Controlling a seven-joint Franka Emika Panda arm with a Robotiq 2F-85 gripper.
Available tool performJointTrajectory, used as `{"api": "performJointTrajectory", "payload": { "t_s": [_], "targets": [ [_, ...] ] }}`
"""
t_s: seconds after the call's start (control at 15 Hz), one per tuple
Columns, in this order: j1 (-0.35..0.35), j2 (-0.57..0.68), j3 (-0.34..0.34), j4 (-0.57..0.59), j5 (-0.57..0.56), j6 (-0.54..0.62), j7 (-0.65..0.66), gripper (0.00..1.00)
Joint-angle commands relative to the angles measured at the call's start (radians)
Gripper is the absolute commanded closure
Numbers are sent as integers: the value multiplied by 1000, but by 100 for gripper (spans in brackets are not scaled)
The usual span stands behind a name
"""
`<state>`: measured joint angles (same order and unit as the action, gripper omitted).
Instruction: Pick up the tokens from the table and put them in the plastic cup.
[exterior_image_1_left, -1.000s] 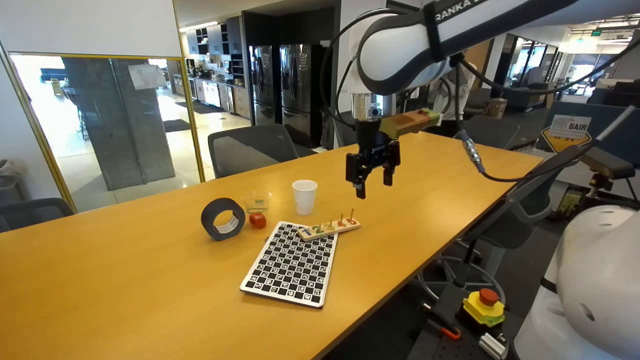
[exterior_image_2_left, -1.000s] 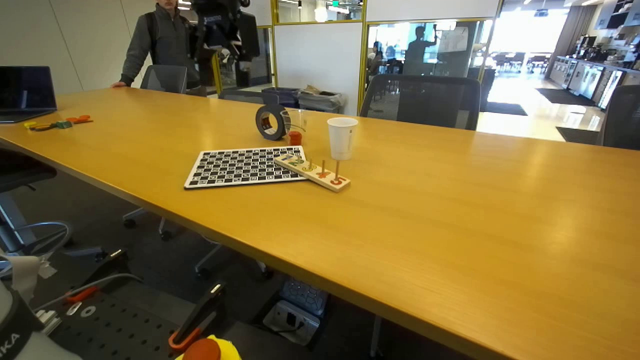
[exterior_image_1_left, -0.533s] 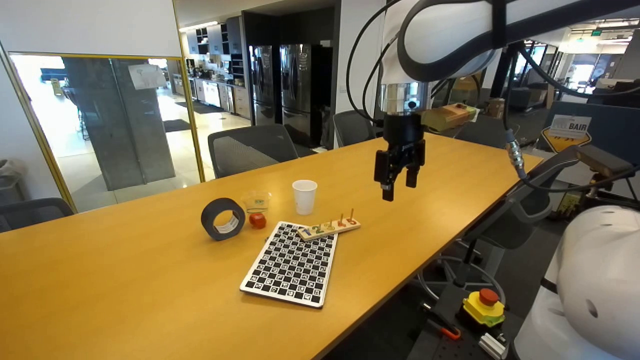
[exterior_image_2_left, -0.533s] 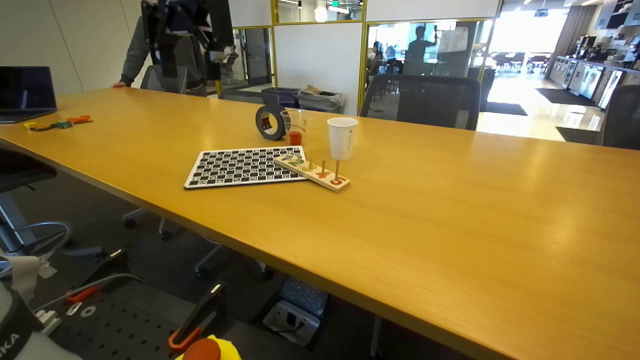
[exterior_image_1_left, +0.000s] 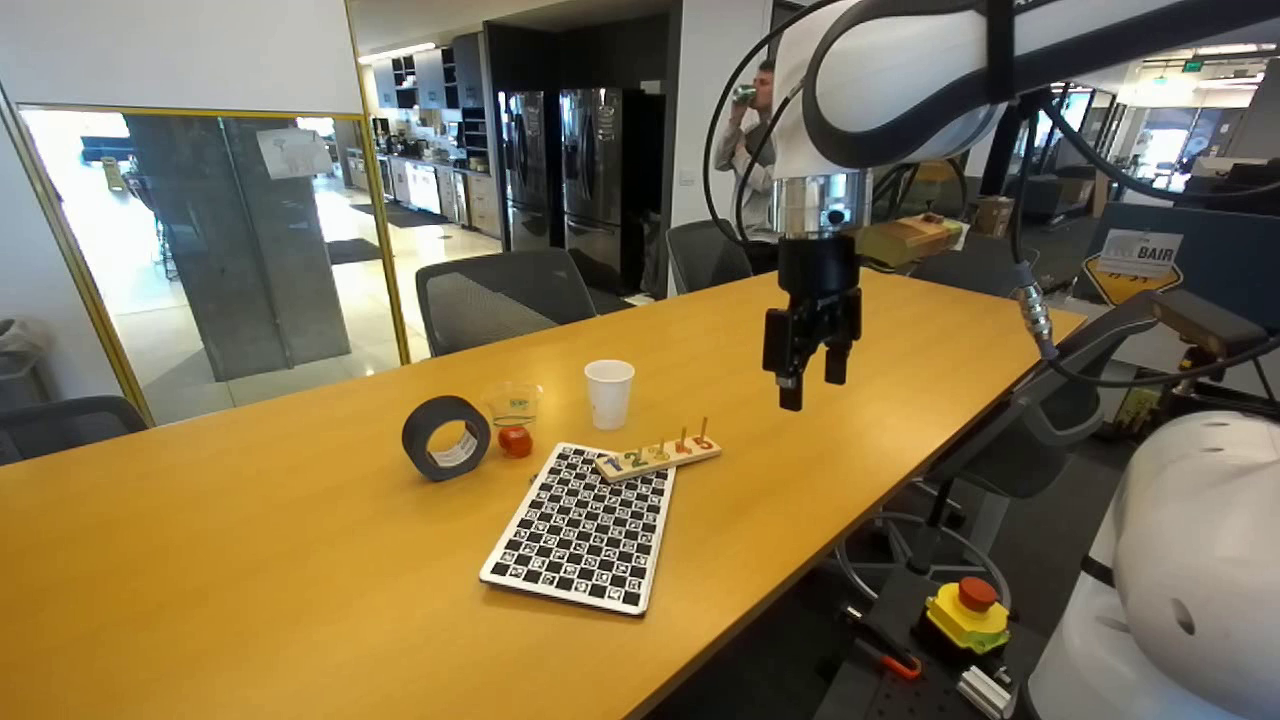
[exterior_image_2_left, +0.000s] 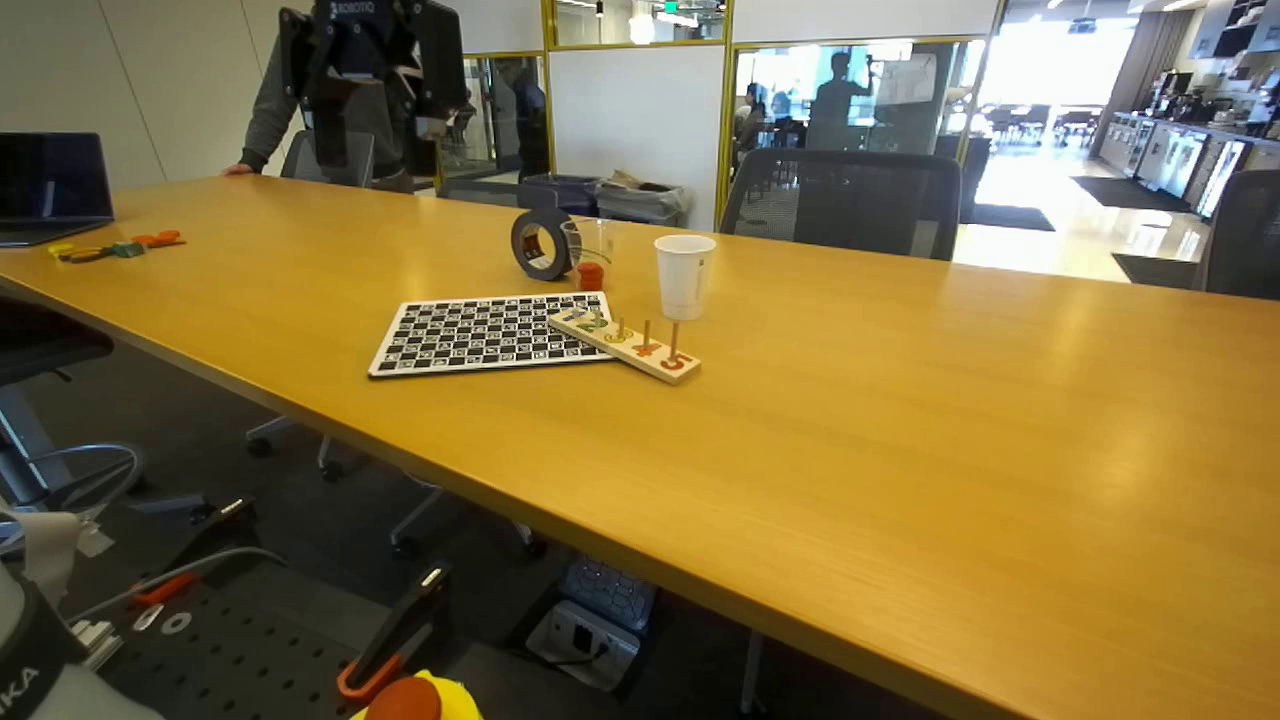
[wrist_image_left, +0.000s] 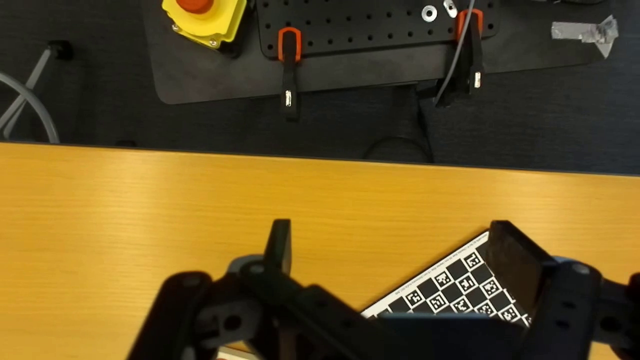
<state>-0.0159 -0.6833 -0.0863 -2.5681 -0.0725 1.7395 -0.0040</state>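
The white plastic cup (exterior_image_1_left: 608, 396) stands upright on the wooden table (exterior_image_1_left: 260, 560), and it also shows upright (exterior_image_2_left: 684, 278). I cannot make out any loose tokens; they are hidden or out of view. A small red object (exterior_image_1_left: 515, 441) sits beside the tape roll, and it shows again (exterior_image_2_left: 590, 277); I cannot tell that it is made of discs. My gripper (exterior_image_1_left: 814, 390) is in the air above the table, right of the cup and apart from it. In the wrist view my gripper (wrist_image_left: 391, 226) is open, with nothing between the fingers.
A black tape roll (exterior_image_1_left: 418, 455) stands on edge beside a clear container (exterior_image_1_left: 514, 403). A wooden number board with several pegs (exterior_image_1_left: 630, 466) lies partly on the checkered board (exterior_image_1_left: 575, 540). The table's edge crosses the wrist view. A laptop (exterior_image_2_left: 52, 180) stands far off.
My gripper has moved right in an exterior view, and left and larger in an exterior view, dropping slightly in the last half second. It stays open. The objects on the table have not moved.
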Motion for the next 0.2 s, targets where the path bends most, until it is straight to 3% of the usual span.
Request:
{"api": "performJointTrajectory", "payload": {
  "t_s": [0.0,0.13],
  "targets": [
    [-16,1,12,1,7,-1,-8,0],
    [-16,1,12,1,8,-1,-8,0]
  ]
}}
